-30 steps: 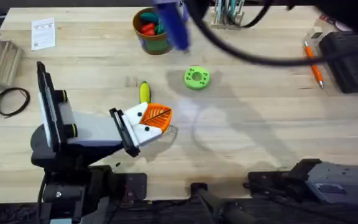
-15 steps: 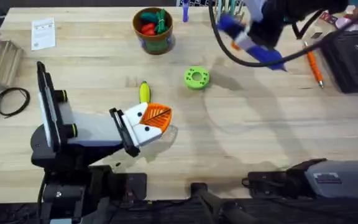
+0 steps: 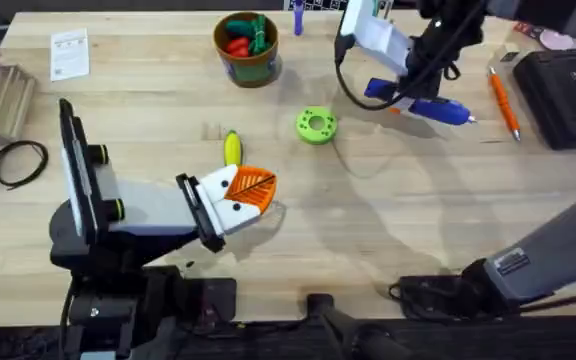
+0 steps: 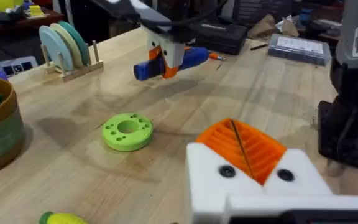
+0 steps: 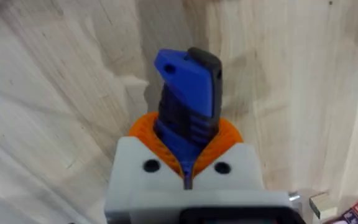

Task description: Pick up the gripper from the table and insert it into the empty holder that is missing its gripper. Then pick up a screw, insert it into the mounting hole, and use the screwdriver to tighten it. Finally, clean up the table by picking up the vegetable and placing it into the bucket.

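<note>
The blue electric screwdriver [image 3: 423, 103] lies almost level in the upper right of the overhead frame, its metal bit pointing right toward the thin orange stick [image 3: 504, 102]. The right gripper [image 3: 396, 88] is clamped round its rear half; in the right wrist view the blue body [image 5: 186, 106] sits pinched between the orange ribbed pads [image 5: 146, 132] with bare table under it. The right arm reaches from its base at the lower right edge up along the right side, then bends back leftward to the tool, its white wrist and a black cable above the green round disc [image 3: 316, 125].

The yellow toy vegetable [image 3: 232, 148] lies on the table left of centre, just above the left gripper [image 3: 251, 190]. That gripper points right, low over the wood. Its orange wedge fingertip [image 4: 244, 147] sits seated in the white holder [image 4: 253, 186] with two dark screw heads showing; the fingers are pressed together, holding nothing. The left arm lies folded along the lower left of the frame, over its base.

The bucket [image 3: 247, 64] stands at top centre, brown-rimmed, with red and green toy vegetables inside. At the far left lie a coiled black cable [image 3: 18, 161] and a paper card [image 3: 70, 54]. A black case [image 3: 568, 95] sits at the right edge.
</note>
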Tool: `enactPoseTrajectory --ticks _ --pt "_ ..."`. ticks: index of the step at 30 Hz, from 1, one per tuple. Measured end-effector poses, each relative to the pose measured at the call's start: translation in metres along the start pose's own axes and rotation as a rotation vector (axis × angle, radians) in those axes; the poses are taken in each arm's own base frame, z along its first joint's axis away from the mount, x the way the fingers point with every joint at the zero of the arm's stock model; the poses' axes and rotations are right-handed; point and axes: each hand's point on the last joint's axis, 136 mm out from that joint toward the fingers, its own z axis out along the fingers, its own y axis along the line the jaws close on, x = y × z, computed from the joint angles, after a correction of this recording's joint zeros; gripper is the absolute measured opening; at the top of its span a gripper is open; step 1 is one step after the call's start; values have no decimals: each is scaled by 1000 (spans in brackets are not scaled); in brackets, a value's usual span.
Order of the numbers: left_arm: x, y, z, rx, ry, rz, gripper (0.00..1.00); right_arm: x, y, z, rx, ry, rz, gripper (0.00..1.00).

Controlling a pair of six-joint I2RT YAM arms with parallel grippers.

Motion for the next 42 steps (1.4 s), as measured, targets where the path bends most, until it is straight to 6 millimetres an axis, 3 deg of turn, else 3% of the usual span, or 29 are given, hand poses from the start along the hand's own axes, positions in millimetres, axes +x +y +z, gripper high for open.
enactPoseTrajectory --ticks 8,9,10,14,16,26,27,32,34,37,42 --pt "0 0 0 0 0 0 12 -1 9 31 -78 26 -28 25" --pt "0 0 0 0 0 0 12 -1 10 32 -85 24 -27 66" --pt "0 0 0 0 0 0 12 -2 11 33 -89 21 -28 159" --pt "0 0 0 0 0 0 12 -3 10 32 -85 12 -28 732" --pt "0 0 0 0 0 0 12 -4 10 32 -86 10 -25 958" --pt "0 0 0 0 0 1 25 -17 8 24 -56 -16 149 985" --pt "0 0 0 0 0 5 127 -20 6 19 -39 -28 170 984" --pt "0 0 0 0 0 3 919 -36 -10 -30 82 -140 332 985" --pt "0 0 0 0 0 3 980 -41 -17 -55 126 -196 426 987" --pt "0 0 0 -1 0 3 985 -42 -25 -90 169 -280 605 987" --pt "-2 10 0 -56 -6 6 985 -34 -16 -129 158 -364 897 987"
